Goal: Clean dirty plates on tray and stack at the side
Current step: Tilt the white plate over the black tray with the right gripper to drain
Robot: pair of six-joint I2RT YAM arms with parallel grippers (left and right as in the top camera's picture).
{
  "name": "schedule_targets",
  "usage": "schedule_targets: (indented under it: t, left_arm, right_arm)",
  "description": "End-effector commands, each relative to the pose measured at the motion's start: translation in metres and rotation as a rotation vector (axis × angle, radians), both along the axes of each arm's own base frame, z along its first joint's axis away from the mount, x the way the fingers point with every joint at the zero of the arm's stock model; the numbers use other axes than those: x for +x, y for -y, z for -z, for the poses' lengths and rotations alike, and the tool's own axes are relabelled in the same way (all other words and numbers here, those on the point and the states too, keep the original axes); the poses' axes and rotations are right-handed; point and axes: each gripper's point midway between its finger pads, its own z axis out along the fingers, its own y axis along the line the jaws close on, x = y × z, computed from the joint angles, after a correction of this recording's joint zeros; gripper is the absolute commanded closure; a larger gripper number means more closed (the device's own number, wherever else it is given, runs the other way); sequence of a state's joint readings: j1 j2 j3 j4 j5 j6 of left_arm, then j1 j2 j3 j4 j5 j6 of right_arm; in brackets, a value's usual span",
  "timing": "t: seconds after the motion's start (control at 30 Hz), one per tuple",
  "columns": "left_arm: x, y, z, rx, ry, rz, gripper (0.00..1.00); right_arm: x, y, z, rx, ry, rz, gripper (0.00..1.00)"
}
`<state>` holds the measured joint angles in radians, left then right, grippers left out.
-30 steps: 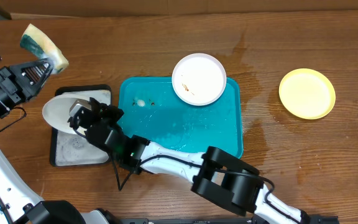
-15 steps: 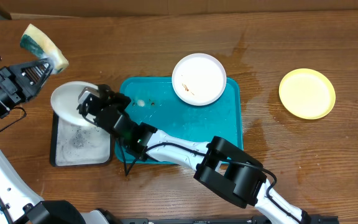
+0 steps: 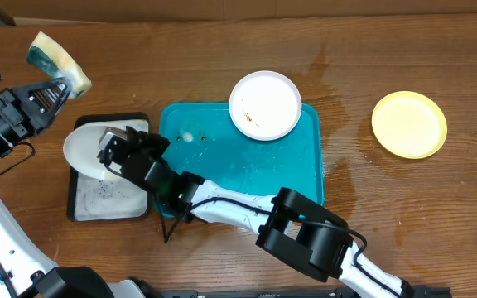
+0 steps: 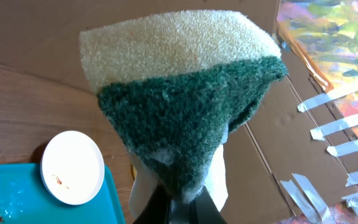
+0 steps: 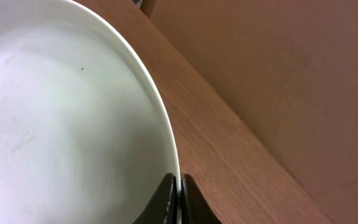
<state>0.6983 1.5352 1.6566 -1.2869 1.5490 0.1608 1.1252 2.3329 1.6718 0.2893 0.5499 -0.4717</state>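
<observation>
Two arms: right fingers [image 5: 165,198], stretched across tray [image 3: 305,174], pinch a plate [image 3: 79,147]; left fingers [image 4: 194,211] clamp sponge [image 3: 56,60].

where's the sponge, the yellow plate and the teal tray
sponge [image 4: 179,106]: left wrist view, green scrubbing side
yellow plate [image 3: 409,124]: overhead view, middle of its face
teal tray [image 3: 284,161]: overhead view, bare floor

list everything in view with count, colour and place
table: 1, brown wood, under everything
teal tray: 1, teal, table centre
black tray: 1, black rim, left of teal tray
smeared plate: 1, white, teal tray's far right corner
held plate: 1, white, over black tray
yellow plate: 1, pale yellow, table's right side
sponge: 1, yellow-green, held up, far left
left gripper: 1, black, shut on sponge
right gripper: 1, black, shut on held plate's rim
</observation>
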Motion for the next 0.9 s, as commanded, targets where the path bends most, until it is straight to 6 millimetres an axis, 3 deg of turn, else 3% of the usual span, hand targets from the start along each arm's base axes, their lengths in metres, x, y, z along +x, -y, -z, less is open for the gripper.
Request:
schedule_targets:
  t: [0.0, 0.13, 0.3, 0.43, 0.73, 0.87]
  left_arm:
    - [-0.004, 0.003, -0.009, 0.029, 0.050, 0.004, 0.96]
    - [-0.004, 0.003, -0.009, 0.029, 0.050, 0.004, 0.96]
    - [-0.004, 0.003, -0.009, 0.029, 0.050, 0.004, 0.96]
    - [-0.004, 0.003, -0.009, 0.029, 0.050, 0.004, 0.96]
    - [-0.004, 0.003, -0.009, 0.029, 0.050, 0.004, 0.96]
    - [-0.004, 0.003, -0.009, 0.028, 0.050, 0.004, 0.96]
  right_arm:
    - [-0.016, -0.011, -0.014, 0.007, 0.014, -0.021, 0.96]
    - [-0.026, -0.015, -0.009, 0.014, -0.016, -0.026, 0.96]
    - [-0.031, -0.004, 0.021, 0.005, -0.155, 0.017, 0.96]
    - [-0.030, 0.001, 0.030, -0.013, -0.196, 0.029, 0.96]
    - [-0.030, -0.002, 0.026, 0.011, -0.264, 0.027, 0.96]
    - [-0.015, -0.003, 0.008, 0.071, -0.294, 0.036, 0.96]
